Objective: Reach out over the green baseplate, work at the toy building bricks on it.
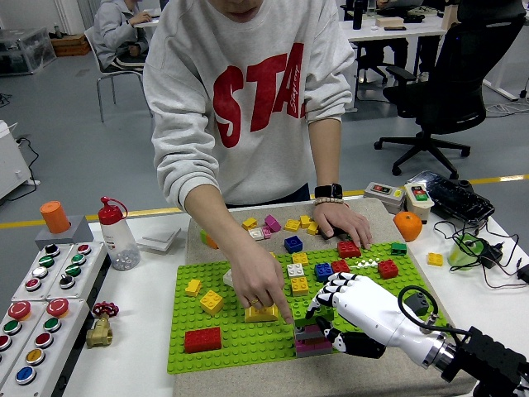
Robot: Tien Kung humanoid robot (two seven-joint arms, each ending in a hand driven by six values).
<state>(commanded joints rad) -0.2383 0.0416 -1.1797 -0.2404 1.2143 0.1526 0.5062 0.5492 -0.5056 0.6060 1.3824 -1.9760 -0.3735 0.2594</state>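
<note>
At the far left of the frame a panel of coloured push buttons [37,310] fills the lower corner, with an orange cylinder [55,217] above it and a red-capped bottle [118,235] just to its right. Toward the centre, the green baseplate [240,339] lies on a beige mat and carries scattered toy bricks: a red brick [203,339] near its lower left corner, yellow ones higher up. A person in a grey sweatshirt leans over from the top of the frame; one hand [258,285] rests over a yellow brick [262,313] on the plate, forefinger reaching down to a small pink and grey brick stack [312,339]. The other hand [339,222] lies flat at the plate's upper edge. Right of the stack, the robot's right hand [351,306] comes in from the lower right, its white fingers [326,296] curled over the stack and black thumb beside it, open around it. An orange ball [407,225] sits at the right.
</note>
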